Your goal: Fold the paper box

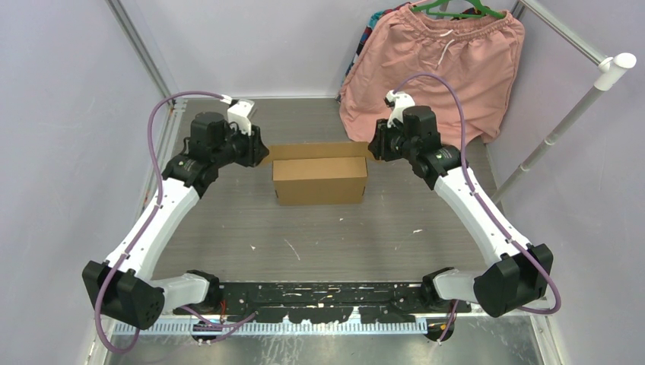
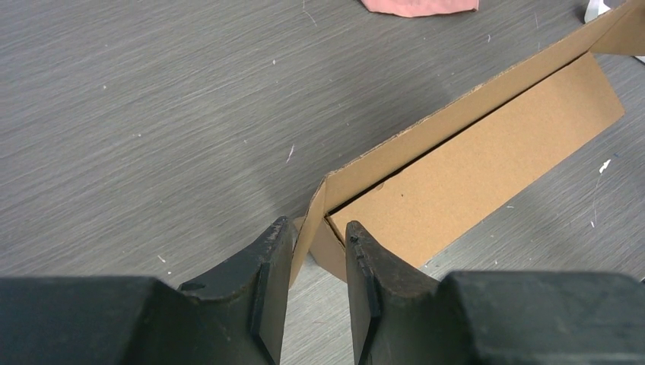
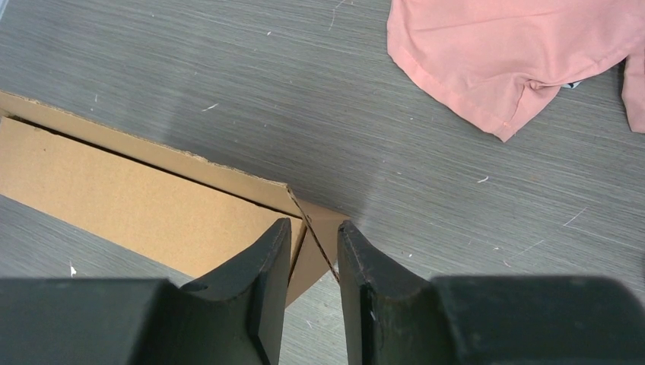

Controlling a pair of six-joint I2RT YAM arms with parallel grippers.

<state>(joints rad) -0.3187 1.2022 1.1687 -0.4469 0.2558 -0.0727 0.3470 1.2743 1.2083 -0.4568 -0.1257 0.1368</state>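
Tools (image 2: 316,230) (image 3: 313,226) straddle box (image 1: 319,186), seemingly unclamped; shorts (image 1: 449,68) behind.

Matt brown cardbd paper box (image 1: 319,180), grey wood-grain table (image 1: 304,236), pink cloth shorts (image 1: 441,68)

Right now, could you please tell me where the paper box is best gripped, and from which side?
I'd grip the paper box by the end corners of its rear flap, coming from the outer ends. Those thin edges stand free of the body; the left gripper and right gripper straddle them, jaws open.
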